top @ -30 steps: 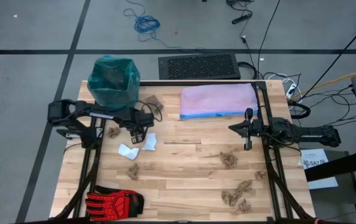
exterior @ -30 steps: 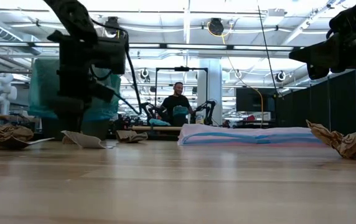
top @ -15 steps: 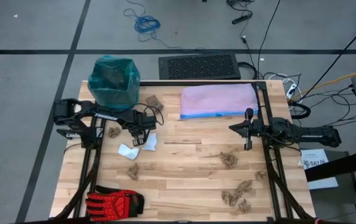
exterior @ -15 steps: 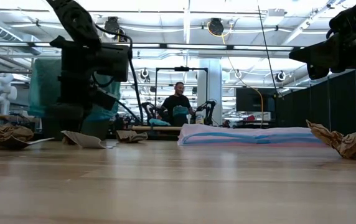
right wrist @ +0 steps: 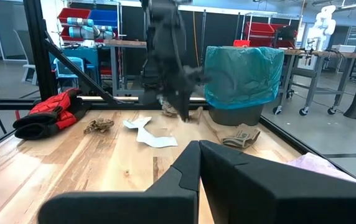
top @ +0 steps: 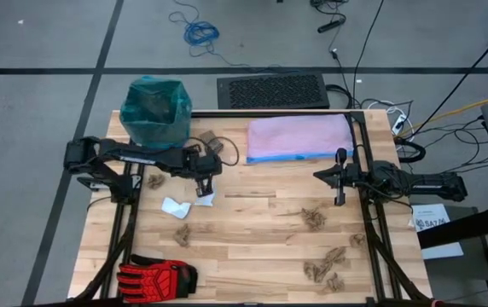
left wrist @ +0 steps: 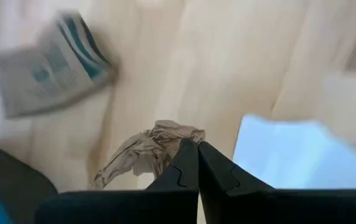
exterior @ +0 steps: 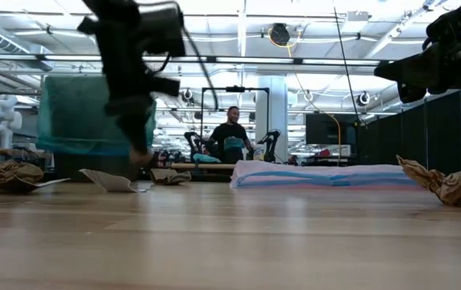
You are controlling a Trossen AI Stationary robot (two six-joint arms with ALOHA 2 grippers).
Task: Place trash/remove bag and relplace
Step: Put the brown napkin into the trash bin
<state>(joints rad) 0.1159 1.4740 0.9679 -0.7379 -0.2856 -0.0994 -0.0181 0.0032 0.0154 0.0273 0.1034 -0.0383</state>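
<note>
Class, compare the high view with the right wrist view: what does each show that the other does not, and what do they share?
Only the high view shows the whole pale lilac bag at the table's far edge, the brown paper wads near the right arm, and the black mat on the floor.

Only the right wrist view shows the room beyond the table: red bins on shelving, and the bin from the side.

Both show the teal-lined bin, the red-and-black glove, the white paper scraps, and the left gripper lowered over the table.
</note>
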